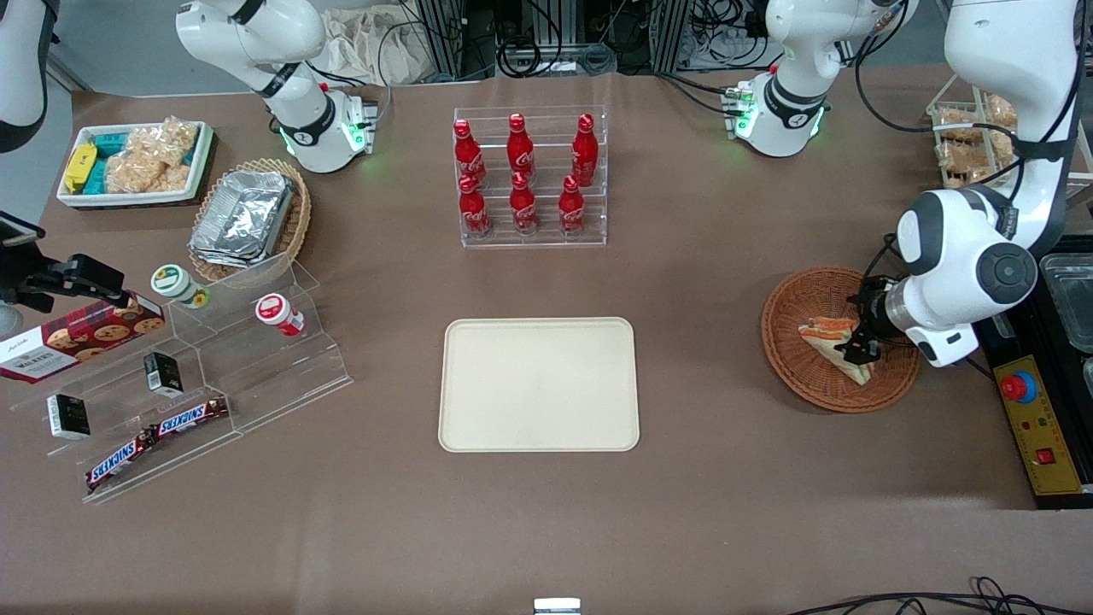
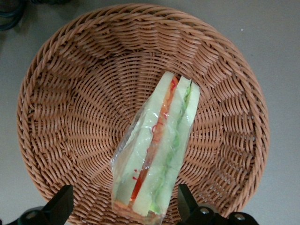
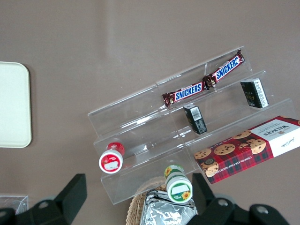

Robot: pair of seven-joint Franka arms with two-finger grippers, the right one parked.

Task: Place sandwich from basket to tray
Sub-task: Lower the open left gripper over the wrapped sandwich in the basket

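Over the basket, status as I read it:
pincer: my left gripper [image 1: 856, 339] hangs low over the sandwich [image 1: 835, 342]; jaws apart, one fingertip [image 2: 60, 204] on each side of the wedge's wide end, and I can't confirm contact with the wrap.
sandwich: lies flat in the basket [image 1: 794, 342], directly under the pincer, clear wrap on, orange, red and green filling edges facing up to the wrist cam [image 2: 157, 154]. Narrow end points away from the fingers toward the basket's middle.
basket: round reddish-brown wicker [image 2: 70, 117], sits on the table at the working arm's end, beneath the pincer. I see only the sandwich in it.
tray: cream rectangle [image 1: 538, 384], well apart from the pincer toward the parked arm's end, about as near to the front camera as the basket; nothing on it.
bottle rack: clear stand with six red cola bottles [image 1: 529, 175], farther from the front camera than the tray, well away from the pincer.
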